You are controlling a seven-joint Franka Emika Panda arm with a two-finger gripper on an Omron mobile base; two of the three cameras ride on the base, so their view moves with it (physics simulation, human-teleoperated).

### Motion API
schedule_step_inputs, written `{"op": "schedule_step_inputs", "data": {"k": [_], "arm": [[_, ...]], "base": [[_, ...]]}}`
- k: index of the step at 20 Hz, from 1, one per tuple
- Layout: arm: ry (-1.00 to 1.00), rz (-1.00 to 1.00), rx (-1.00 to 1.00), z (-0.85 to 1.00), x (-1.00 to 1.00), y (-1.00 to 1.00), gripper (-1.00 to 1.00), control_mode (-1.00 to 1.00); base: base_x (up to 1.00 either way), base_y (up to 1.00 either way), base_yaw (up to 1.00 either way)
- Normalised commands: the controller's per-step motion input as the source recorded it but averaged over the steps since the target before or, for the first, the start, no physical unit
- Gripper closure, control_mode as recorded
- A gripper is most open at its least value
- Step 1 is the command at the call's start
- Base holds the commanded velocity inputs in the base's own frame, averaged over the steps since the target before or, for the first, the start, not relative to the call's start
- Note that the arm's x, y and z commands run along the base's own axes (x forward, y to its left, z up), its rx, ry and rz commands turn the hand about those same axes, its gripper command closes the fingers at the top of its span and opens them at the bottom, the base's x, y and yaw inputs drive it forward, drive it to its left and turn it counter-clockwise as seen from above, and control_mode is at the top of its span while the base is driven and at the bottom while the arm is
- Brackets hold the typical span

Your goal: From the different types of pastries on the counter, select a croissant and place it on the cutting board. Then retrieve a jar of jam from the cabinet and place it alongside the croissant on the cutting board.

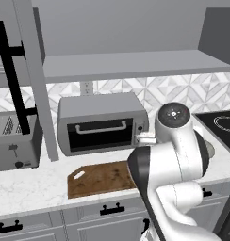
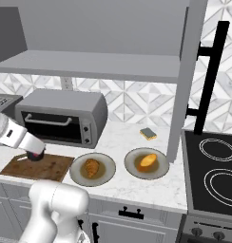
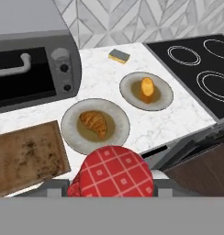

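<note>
The claw (image 2: 36, 155) is clamped on the jar of jam (image 2: 35, 155), whose red checked lid sits between the fingers in the hand view. It holds the jar up in the air in front of the bench, clear of the cutting board (image 2: 46, 168). The board lies on the white marble bench (image 2: 137, 185) in front of the toaster oven (image 2: 61, 116). Just beside the board's right edge, the croissant (image 2: 92, 167) still lies on its grey plate (image 2: 106, 172), not on the board. Further right, a second plate (image 2: 132, 159) carries the round orange-yellow bun (image 2: 148, 160). A yellow-and-dark sponge (image 2: 148, 134) lies behind it, and the black cooktop (image 2: 210, 175) sits at the bench's right end.
</note>
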Motion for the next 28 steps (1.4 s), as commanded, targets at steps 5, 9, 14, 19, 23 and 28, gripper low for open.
{"op": "schedule_step_inputs", "data": {"k": [5,9,14,19,23,28], "arm": [[0.03,-0.02,-0.06,-0.93,0.0,-0.52,1.0,-1.0],[0.0,-0.1,-0.13,-1.0,0.0,0.03,1.0,-1.0],[-0.01,-0.15,-0.14,-0.86,0.09,0.05,1.0,-1.0],[-0.19,-0.12,-0.06,-0.14,0.11,0.4,1.0,-1.0],[-0.33,-0.18,-0.12,0.0,0.09,0.52,1.0,-1.0],[-0.1,-0.06,-0.03,0.0,0.08,0.09,1.0,-1.0]], "base": [[0.0,0.0,0.0],[0.0,0.0,0.0],[0.0,0.0,0.0],[0.0,0.0,0.0],[0.0,0.0,0.0],[0.0,0.0,0.0]]}}
